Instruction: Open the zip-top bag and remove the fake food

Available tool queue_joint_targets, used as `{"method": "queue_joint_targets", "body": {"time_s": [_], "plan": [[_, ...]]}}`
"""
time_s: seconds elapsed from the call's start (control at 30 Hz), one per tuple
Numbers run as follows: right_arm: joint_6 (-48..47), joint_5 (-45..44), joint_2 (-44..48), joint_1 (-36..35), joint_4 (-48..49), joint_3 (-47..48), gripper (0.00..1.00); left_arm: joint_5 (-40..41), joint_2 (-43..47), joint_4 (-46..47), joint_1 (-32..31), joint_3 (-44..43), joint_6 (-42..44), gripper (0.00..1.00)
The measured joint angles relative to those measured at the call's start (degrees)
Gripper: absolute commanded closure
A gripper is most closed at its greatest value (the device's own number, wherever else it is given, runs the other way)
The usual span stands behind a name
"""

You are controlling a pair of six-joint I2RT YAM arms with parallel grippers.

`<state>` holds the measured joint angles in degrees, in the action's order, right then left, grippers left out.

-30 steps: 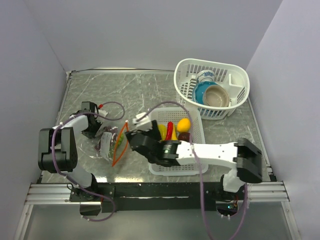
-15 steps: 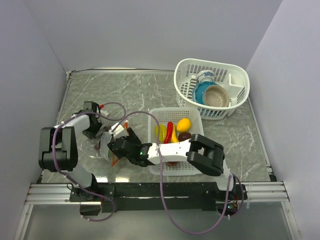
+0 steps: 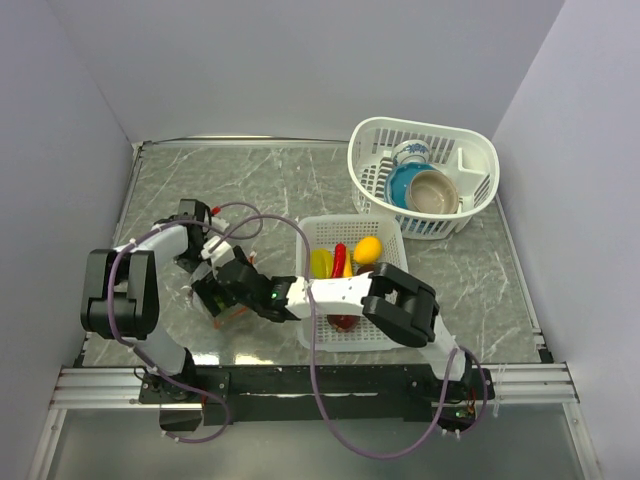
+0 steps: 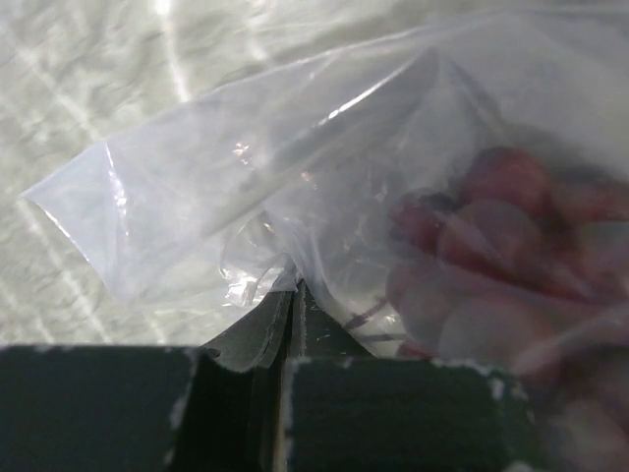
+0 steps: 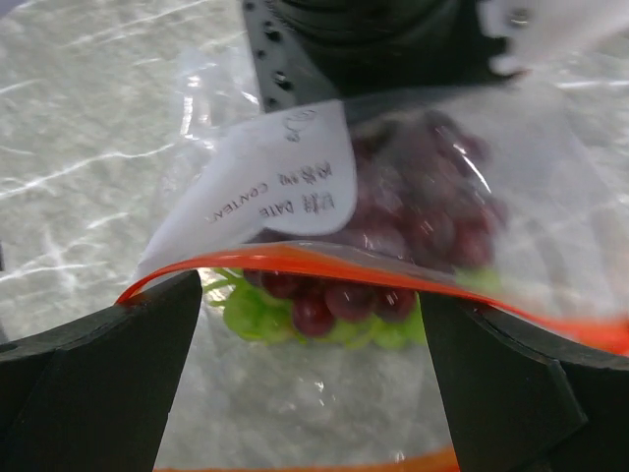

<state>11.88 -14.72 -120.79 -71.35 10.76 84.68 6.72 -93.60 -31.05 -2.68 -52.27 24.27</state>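
The zip-top bag (image 5: 295, 187) lies on the table at the left, its orange-red zipper strip (image 5: 324, 258) spread apart at the mouth. Purple grapes (image 5: 413, 221) and a green piece (image 5: 257, 317) of the fake food show inside it. My right gripper (image 5: 310, 388) is open at the mouth, one finger (image 5: 98, 383) on each side, with the upper strip just ahead of the tips. My left gripper (image 4: 291, 295) is shut on the bag's clear far edge (image 4: 187, 216). From above, both grippers (image 3: 203, 255) (image 3: 212, 296) cover most of the bag (image 3: 232, 316).
A white rectangular basket (image 3: 350, 219) beside the bag holds a banana (image 3: 322, 262), a yellow-orange round fruit (image 3: 367, 248), a red piece (image 3: 340, 256) and a dark red apple (image 3: 343, 321). A round white basket (image 3: 420, 125) with bowls stands at the back right. My right arm reaches across the near basket.
My right gripper has swung left from over the rectangular basket to the bag's mouth, and its jaws stand wider. My left gripper has kept its hold on the bag.
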Motion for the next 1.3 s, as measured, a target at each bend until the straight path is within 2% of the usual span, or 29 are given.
{"method": "queue_joint_targets", "body": {"time_s": [0.2,0.27,0.37,0.4,0.43,0.63,0.97,1.3], "plan": [[0.28,2.21,-2.86,0.63,-0.44,1.88,0.02,-4.81,0.35,-1.53,-0.17,-0.37,-0.02,0.96],[0.31,2.27,-3.52,0.83,-1.01,2.99,0.11,-6.12,0.46,-1.84,-0.2,-0.37,0.0,0.96],[0.5,2.34,-4.31,1.18,-1.49,4.2,0.33,-7.82,0.66,-2.32,-0.17,-0.37,0.02,0.96],[0.83,2.4,-4.31,1.36,-1.68,4.2,0.46,-8.28,0.72,-2.45,-0.2,-0.37,0.0,0.96],[0.92,2.45,-4.31,1.51,-1.79,4.2,0.52,-8.5,0.74,-2.49,-0.2,-0.35,0.02,0.96],[2.23,2.16,-3.19,1.86,-0.57,2.25,0.75,-8.35,0.79,-2.21,-0.31,-0.13,-0.11,0.98],[2.67,-1.33,7.8,1.18,-2.21,-9.11,0.78,-7.1,0.07,-2.25,-0.11,-0.55,-1.49,0.99],[4.61,-5.35,23.91,-0.33,-7.65,-19.65,0.78,-11.41,-1.14,-2.45,7.08,-2.4,-1.49,0.99]]}}
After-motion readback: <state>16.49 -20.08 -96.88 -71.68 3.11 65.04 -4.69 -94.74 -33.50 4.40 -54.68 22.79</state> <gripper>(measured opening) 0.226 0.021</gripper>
